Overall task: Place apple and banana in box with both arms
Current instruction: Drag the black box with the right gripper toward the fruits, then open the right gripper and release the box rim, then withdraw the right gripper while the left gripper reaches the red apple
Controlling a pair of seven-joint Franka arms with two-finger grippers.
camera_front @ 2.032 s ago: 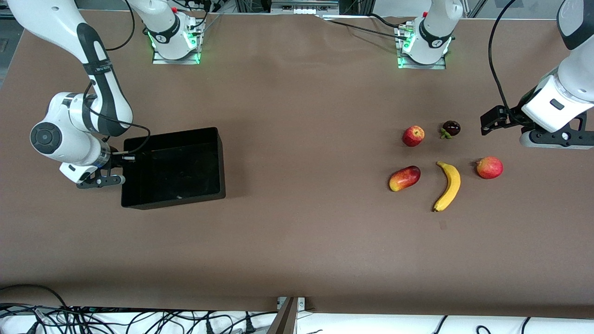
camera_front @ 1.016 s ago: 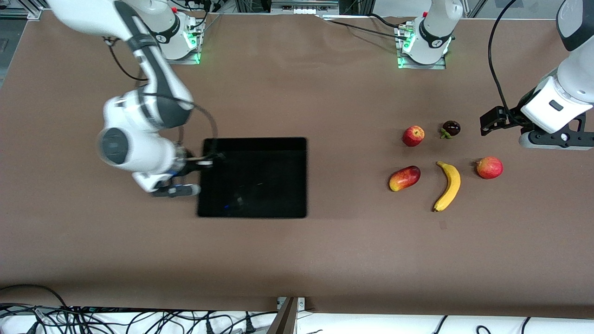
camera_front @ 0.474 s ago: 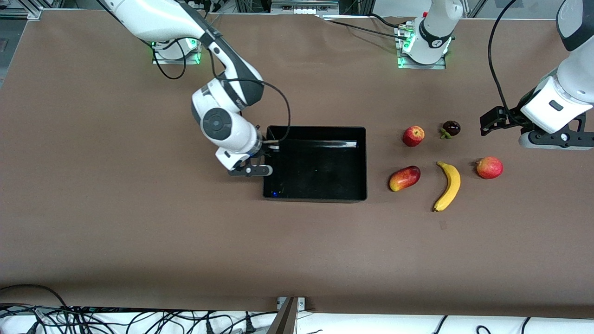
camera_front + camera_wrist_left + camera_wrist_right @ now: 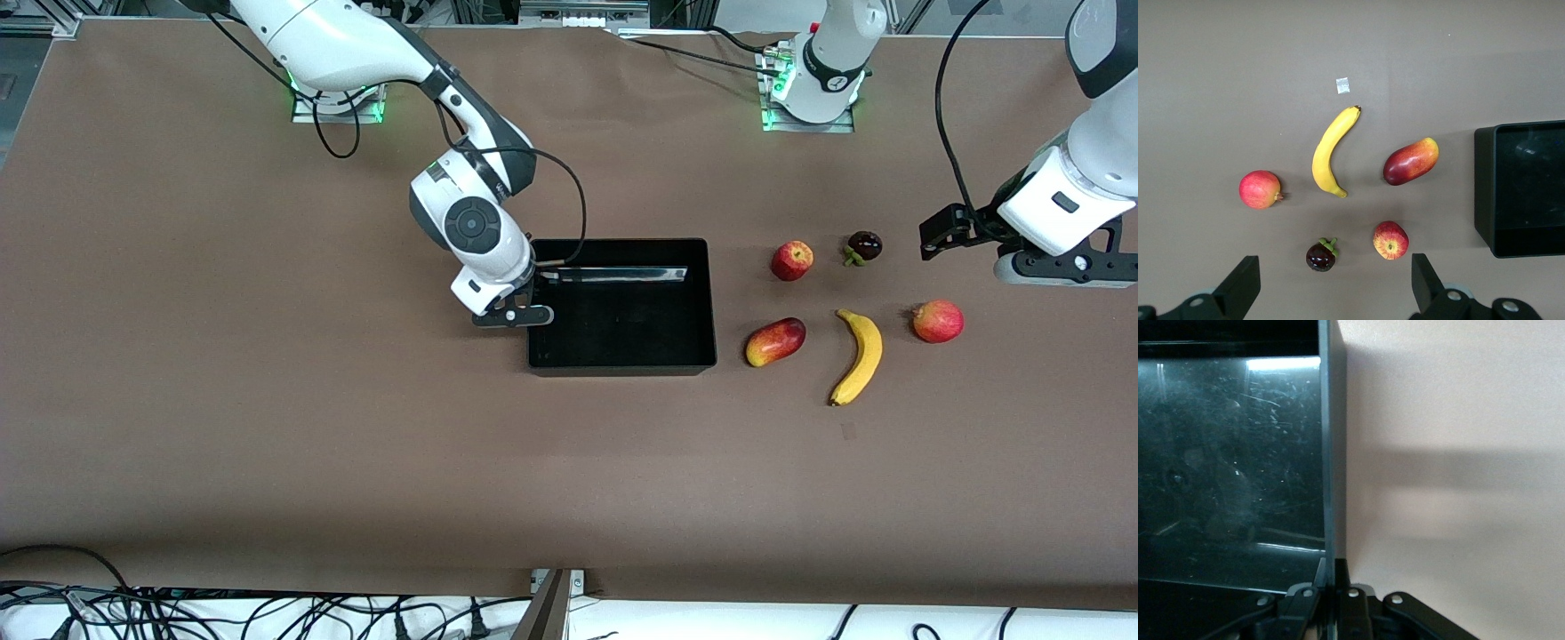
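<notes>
Nearest the front camera lies the banana (image 4: 858, 356), loose on the table; the box (image 4: 622, 366) sits beside the fruit, empty, its end wall pinched in the closed right gripper (image 4: 531, 298); farther off rests the apple (image 4: 791, 260), untouched; the left gripper (image 4: 1331, 293) waits wide open, empty, over the table beside the fruit; both placements remain.
</notes>
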